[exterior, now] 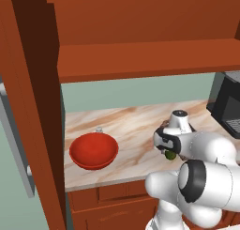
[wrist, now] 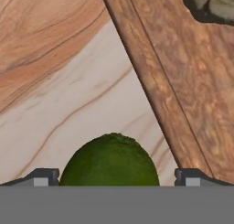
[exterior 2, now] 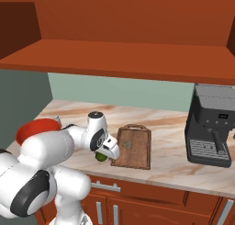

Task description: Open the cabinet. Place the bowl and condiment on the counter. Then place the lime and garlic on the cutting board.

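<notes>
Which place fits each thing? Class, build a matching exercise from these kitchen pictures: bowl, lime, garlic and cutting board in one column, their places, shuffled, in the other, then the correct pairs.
Things:
1. bowl
2. lime
3. garlic
4. cutting board

Places:
A. lying on the wooden board
B. on the counter, at its left end
C. between the open gripper fingertips, on the counter beside the board
D. on the counter, left of the coffee machine

Pairs: 1-B, 2-C, 3-A, 4-D
</notes>
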Controlling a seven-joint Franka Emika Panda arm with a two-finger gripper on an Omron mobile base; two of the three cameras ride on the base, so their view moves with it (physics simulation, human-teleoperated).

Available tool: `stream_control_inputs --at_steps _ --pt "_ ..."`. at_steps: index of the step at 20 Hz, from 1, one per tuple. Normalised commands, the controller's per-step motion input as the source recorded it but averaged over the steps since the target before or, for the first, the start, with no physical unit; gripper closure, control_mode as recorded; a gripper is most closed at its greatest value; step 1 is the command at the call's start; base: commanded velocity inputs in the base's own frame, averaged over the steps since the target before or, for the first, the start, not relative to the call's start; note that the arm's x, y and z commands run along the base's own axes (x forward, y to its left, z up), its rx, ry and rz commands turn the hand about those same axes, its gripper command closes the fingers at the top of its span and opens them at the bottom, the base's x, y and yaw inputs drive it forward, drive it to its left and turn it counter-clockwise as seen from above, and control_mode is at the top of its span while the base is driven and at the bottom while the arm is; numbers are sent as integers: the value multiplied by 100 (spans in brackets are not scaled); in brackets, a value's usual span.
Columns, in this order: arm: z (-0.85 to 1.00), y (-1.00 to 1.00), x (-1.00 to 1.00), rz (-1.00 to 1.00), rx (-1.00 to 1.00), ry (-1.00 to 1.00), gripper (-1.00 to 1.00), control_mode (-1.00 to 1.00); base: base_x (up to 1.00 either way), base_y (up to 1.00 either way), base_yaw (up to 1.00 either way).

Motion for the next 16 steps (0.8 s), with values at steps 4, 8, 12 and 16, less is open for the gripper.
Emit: stream_control_inputs --at_steps 4,8,12,16 --pt "-15 0 0 -4 -2 1 -100 -100 0 0 0" --pt "-15 3 0 -4 -3 3 100 -100 0 0 0" --pt "-13 0 0 -3 -1 0 100 -100 0 0 0" --pt "-6 0 0 -3 0 0 100 -100 0 0 0"
